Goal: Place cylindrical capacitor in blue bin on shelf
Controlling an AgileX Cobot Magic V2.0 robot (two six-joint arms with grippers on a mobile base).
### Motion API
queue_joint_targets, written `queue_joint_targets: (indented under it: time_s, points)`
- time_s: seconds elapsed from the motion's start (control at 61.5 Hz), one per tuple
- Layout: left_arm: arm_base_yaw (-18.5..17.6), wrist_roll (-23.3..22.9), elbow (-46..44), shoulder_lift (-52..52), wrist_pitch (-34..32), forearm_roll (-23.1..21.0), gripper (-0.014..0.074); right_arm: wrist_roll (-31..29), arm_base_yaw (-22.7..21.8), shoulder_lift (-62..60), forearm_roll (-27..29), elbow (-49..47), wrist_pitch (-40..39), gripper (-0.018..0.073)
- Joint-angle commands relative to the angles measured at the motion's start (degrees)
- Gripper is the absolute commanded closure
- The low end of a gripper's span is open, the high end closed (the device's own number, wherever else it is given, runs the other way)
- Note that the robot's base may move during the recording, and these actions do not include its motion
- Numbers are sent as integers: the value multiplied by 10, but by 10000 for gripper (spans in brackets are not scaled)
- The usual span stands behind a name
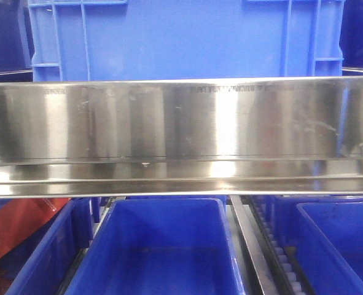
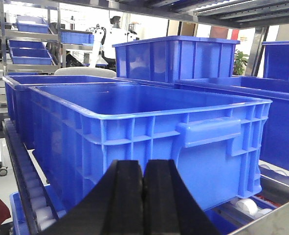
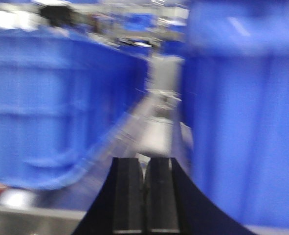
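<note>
The left gripper (image 2: pixel 144 196) shows two black fingers pressed flat together with nothing between them. It sits just in front of the short end of a large blue bin (image 2: pixel 149 127), which rests on white rollers (image 2: pixel 246 205) along the shelf's front edge. More blue bins stand behind and beside it. The right gripper (image 3: pixel 145 196) is likewise closed, its black fingers meeting with only a thin seam and nothing held; its view is badly blurred, pointing down a grey track (image 3: pixel 156 127) between two blue bins. From the front, the shelf (image 1: pixel 181 123) presents a wide, shiny, scratched steel rail, with one blue bin above it and open blue bins below. The cylindrical capacitor is not visible in any view.
</note>
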Motion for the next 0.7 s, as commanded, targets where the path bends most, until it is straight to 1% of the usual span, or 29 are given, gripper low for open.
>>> queue_joint_targets:
  time_s: [0.0, 0.163, 0.244, 0.683]
  points:
    - [-3, 0, 0, -4, -10, 0, 707, 2, -24, -22, -4, 30, -39, 727]
    - [-3, 0, 0, -4, -10, 0, 707, 2, -26, -85, -4, 59, -40, 727]
    - [-3, 0, 0, -4, -10, 0, 707, 2, -26, -85, -4, 59, -25, 727]
    - [-3, 0, 0, -4, -10, 0, 707, 2, -25, -85, -4, 59, -29, 727]
